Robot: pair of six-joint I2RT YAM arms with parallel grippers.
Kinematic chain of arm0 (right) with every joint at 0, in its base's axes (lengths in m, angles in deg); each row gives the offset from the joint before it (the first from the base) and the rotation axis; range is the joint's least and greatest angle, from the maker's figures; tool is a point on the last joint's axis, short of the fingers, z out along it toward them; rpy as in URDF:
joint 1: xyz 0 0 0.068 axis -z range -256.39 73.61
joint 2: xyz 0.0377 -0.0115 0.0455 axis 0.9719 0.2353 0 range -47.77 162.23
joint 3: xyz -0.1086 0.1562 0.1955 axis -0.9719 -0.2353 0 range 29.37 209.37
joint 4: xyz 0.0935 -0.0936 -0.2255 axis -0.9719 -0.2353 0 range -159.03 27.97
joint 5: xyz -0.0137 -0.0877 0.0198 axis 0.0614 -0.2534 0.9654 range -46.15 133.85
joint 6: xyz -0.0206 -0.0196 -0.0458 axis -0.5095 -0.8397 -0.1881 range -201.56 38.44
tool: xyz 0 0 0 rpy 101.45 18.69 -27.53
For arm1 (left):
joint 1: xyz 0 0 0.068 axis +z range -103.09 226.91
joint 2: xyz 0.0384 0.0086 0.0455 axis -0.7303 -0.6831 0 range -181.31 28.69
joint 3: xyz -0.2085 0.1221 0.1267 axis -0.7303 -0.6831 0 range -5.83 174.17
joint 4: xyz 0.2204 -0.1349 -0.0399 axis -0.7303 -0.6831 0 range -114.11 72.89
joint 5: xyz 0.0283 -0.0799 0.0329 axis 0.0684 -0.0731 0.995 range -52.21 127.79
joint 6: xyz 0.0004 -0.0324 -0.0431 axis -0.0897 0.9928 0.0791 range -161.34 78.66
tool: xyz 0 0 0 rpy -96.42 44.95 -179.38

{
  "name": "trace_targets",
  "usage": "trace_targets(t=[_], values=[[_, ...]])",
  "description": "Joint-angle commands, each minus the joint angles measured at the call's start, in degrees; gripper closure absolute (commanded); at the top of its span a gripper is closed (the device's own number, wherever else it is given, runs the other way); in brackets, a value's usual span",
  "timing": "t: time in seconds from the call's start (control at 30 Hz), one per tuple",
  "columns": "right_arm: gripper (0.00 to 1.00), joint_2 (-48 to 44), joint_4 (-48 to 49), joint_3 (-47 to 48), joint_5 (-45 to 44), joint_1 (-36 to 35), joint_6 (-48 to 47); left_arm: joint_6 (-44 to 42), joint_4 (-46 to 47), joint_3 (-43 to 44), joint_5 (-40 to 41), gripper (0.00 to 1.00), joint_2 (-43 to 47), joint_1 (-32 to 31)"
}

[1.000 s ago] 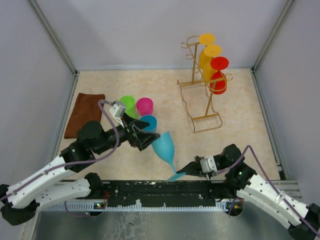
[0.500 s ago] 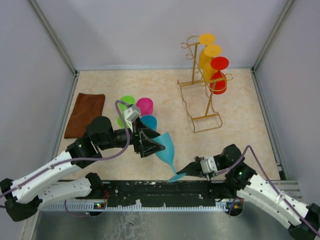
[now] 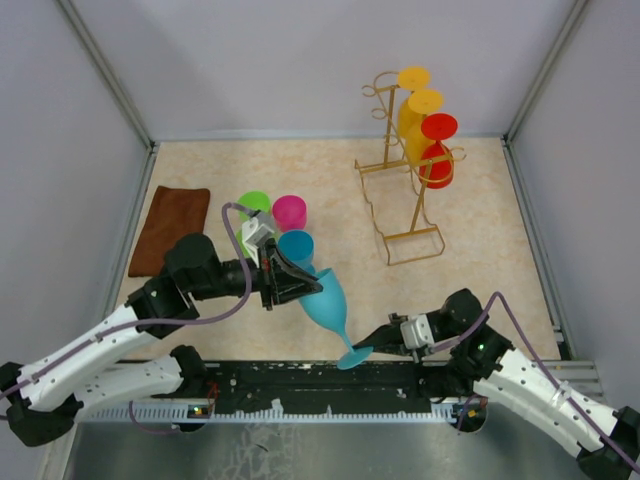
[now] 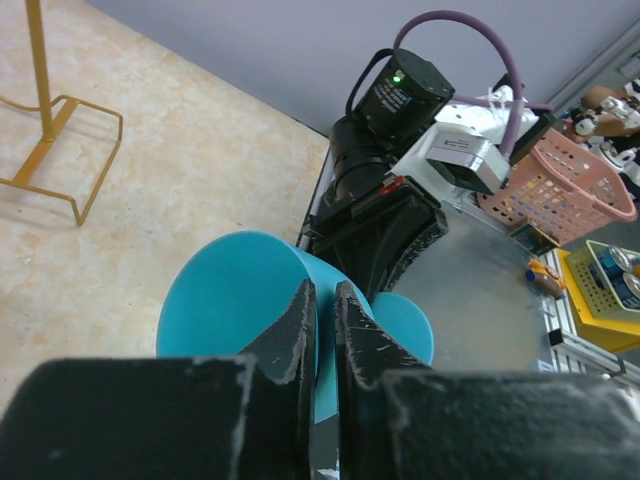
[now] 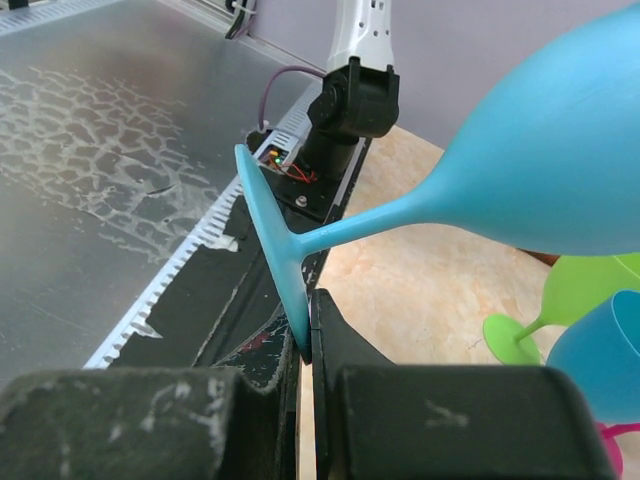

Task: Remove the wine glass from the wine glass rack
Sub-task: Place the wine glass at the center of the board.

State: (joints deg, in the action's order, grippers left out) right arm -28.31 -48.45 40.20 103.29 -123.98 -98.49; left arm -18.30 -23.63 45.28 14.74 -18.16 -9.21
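Up front, left jaws pinch the wine glass [image 3: 330,298] rim, right jaws its foot.

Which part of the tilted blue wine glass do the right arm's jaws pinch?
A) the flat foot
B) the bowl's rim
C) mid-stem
A: the right wrist view shows the right arm's jaws closed on the edge of the flat foot of the tilted blue wine glass.

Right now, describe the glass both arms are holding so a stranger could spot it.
Look at the near edge of the table, between the two arms. The turquoise wine glass there leans, left gripper pinching its rim, right gripper its foot. All other glasses stand free nearby or hang on the yellow rack.
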Motion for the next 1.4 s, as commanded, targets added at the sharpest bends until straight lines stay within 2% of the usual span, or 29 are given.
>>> trace_targets(t=[0.0,0.03,0.13,0.4,0.57,0.63,0.83,0.93,1.03,1.2,1.37], values=[[0.99,-0.6,0.3,1.7,-4.2,-0.3,-1.2,-1.2,1.0,-0.8,-3.0,0.96,1.3,0.0],[0.97,-0.6,0.1,1.7,-4.4,-0.2,-1.3,-1.3,1.6,-1.1,-3.6,1.00,1.8,0.0],[0.95,-0.6,-0.2,1.7,-4.9,-0.2,-1.4,-1.3,1.9,-1.8,-3.1,1.00,3.1,0.0],[0.80,-0.7,-1.5,2.0,-7.0,-0.2,-2.3,-2.0,0.7,-2.5,-0.8,1.00,5.2,0.0],[0.59,-1.4,0.0,1.3,-11.0,-0.2,-0.7,-2.5,-2.0,-2.5,2.8,1.00,6.9,0.0],[0.54,-1.9,1.3,0.7,-11.5,-0.3,0.5,-2.2,-3.0,-2.8,3.4,1.00,8.2,0.0],[0.52,-2.5,3.1,0.6,-8.9,-0.3,2.8,-1.9,-10.1,-3.9,12.3,1.00,13.3,0.0],[0.51,-3.0,3.3,0.6,-9.4,-0.2,2.9,-0.9,-12.3,-5.2,13.8,1.00,15.3,0.0],[0.50,-3.8,3.5,0.3,-11.1,-0.3,2.2,1.5,-16.5,-6.7,19.4,1.00,16.1,0.0],[0.50,-5.2,3.0,0.1,-15.7,-0.3,2.2,6.2,-24.1,-8.5,30.3,1.00,13.6,0.0],[0.48,-6.1,4.0,0.0,-17.9,-0.3,4.6,9.2,-25.0,-8.9,38.2,1.00,8.4,0.0]])
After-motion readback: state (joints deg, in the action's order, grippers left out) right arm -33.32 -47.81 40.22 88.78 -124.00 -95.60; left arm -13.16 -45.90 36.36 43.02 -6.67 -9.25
